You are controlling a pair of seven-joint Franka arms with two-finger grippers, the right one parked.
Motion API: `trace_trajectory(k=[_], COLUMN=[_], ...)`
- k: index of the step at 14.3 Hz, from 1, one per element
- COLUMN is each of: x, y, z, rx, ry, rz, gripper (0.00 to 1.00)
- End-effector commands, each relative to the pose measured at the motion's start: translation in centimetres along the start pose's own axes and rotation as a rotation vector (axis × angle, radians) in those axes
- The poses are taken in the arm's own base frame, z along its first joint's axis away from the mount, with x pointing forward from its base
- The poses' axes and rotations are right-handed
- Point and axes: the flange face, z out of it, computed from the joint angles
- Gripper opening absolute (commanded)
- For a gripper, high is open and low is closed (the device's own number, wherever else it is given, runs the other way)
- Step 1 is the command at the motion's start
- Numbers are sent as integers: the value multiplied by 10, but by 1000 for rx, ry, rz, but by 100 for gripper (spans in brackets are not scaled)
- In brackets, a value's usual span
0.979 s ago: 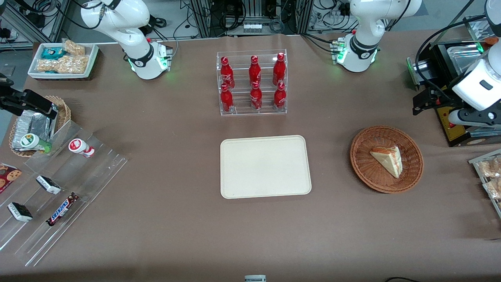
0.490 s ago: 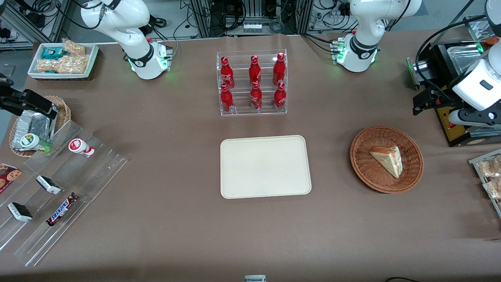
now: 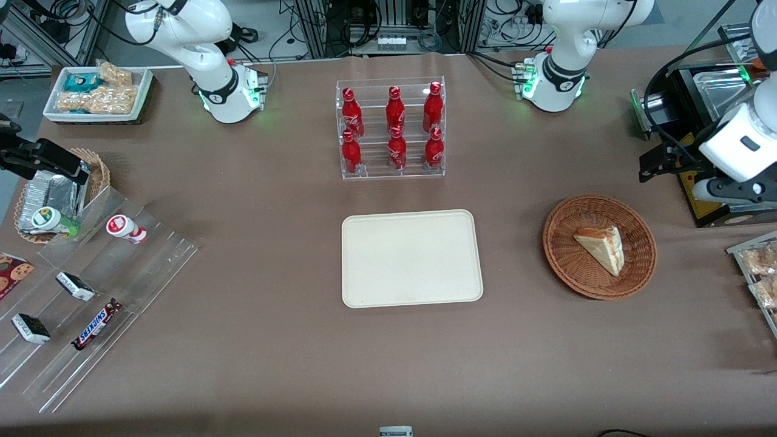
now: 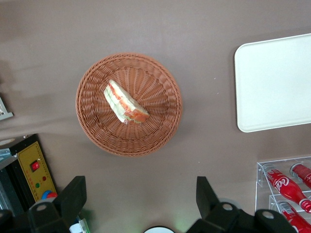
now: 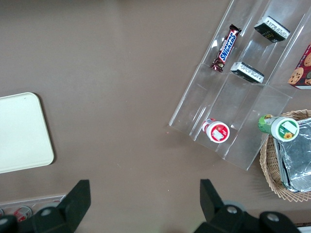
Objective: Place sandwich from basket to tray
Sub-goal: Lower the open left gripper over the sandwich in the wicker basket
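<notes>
While one cream tray (image 3: 412, 258) lies bare on the brown tabletop (image 3: 273, 364), six red bottles (image 3: 394, 130) in a clear rack farther back, one sandwich (image 3: 601, 247) inside one round basket (image 3: 562, 261) beside the tray, one gripper (image 4: 137, 199) up above the table beside the basket, jaws wide open, holding nothing

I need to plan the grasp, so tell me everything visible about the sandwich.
The sandwich is a triangular wedge of pale bread with orange-red and green filling layers along its edge. It lies flat near the middle of the round brown wicker basket, touching only the weave. The open gripper hovers above the table beside the basket, not touching it.
</notes>
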Motion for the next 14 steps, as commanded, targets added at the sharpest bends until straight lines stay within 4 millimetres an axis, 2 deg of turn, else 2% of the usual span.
trace_trajectory(k=[1,6,9,12,14], x=[4,31,34,37,36], y=[-18,-29,-29,-32,-32], z=[24,86,135,169,196], rx=[-6,-7,-1,21,24], ry=[-65,-107,-83,-48,-9], rz=[-38,-87,-165,-273,-421], gripper=[100,100,100,100,100])
